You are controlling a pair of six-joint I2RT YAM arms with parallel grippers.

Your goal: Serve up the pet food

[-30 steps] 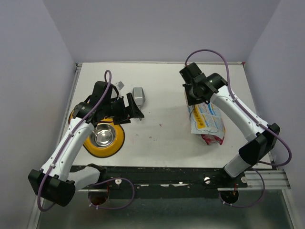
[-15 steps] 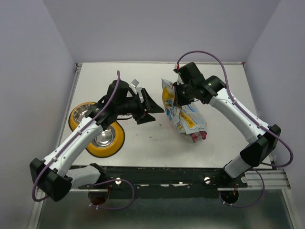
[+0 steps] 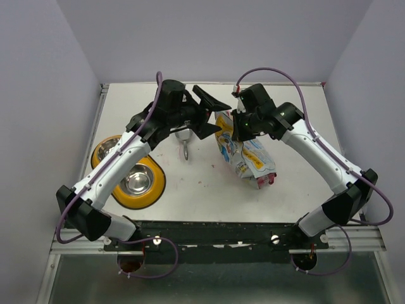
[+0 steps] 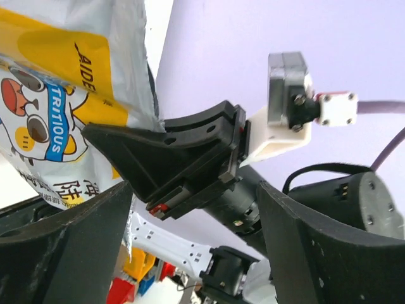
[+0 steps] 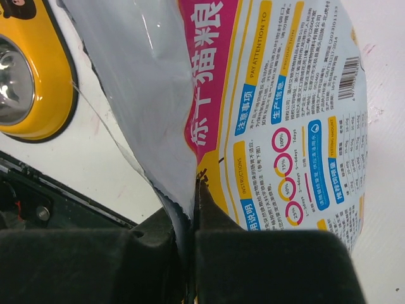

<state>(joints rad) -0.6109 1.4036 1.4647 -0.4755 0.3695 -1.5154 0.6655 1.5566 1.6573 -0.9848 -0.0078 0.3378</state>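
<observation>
1. We see the pet food bag [image 3: 250,158], yellow-white, cartoon-printed and red-edged, tilted centre-right over the tabletop [image 3: 202,183].
2. Our right pincer [image 3: 235,128] pinches its top edge. Our left pincer [image 3: 212,117] is spread wide just beside it.
3. The kibble is hidden inside.
4. Only the right wrist view shows the barcode panel; the left wrist view shows the cartoon face.

feeder [image 3: 130,201]: yellow, two steel bowls, table [image 3: 209,183] left | scoop [image 3: 185,144]: silver, mid-table, apart from feeder

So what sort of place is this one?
Likely a lab test cell: plain lilac walls box in a white table, two robot arms are bolted at its near edge, and a pet food bag and yellow feeder serve as props.
</observation>
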